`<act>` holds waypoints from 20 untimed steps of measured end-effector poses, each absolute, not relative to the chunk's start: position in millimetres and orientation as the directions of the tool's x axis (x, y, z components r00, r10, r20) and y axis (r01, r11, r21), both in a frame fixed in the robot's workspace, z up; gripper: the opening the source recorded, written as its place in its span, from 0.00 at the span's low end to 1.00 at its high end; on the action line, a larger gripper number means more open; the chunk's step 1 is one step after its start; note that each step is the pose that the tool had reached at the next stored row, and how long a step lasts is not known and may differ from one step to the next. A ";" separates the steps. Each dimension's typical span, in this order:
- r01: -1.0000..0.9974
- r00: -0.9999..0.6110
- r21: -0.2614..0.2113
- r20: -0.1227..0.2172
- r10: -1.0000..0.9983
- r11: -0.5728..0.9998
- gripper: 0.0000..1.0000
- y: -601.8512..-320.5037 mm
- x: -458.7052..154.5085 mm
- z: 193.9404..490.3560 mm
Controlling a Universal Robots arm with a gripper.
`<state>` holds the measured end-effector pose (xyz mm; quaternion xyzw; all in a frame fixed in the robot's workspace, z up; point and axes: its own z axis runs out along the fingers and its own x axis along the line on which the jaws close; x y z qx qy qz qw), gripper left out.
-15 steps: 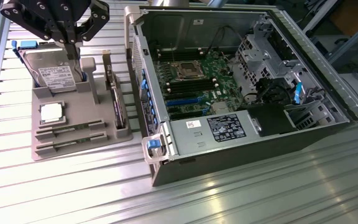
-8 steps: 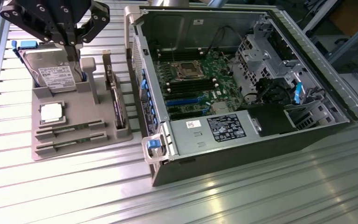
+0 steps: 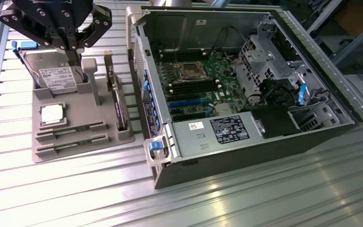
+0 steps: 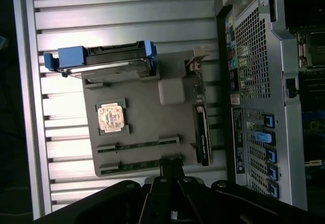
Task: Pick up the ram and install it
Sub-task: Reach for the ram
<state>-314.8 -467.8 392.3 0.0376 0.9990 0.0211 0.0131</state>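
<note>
Over on the ribbed metal tabletop (image 3: 263, 198), a big open computer case (image 3: 232, 137) stood just beside a gray tray (image 3: 62, 158). High above the tray hung the black end effector (image 3: 74, 48), its fingers pressed together and holding nothing. Down in a slot of the tray lay the thin green ram (image 3: 73, 131), with a second stick (image 3: 73, 144) just beside it.

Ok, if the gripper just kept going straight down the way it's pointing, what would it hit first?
Most likely the grey parts tray, near the ends of the ram sticks. The shut gripper hangs well above it, so whether it meets a stick or bare tray is unclear.
</note>
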 end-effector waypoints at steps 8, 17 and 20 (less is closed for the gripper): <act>0.075 -0.997 0.042 -0.025 0.076 0.996 0.11 -477.1 -314.8 392.2; 0.075 -0.997 0.039 -0.025 0.076 0.996 0.11 -493.4 -314.9 392.2; 0.075 -0.997 0.039 -0.025 0.076 0.996 0.11 -493.9 -314.8 392.2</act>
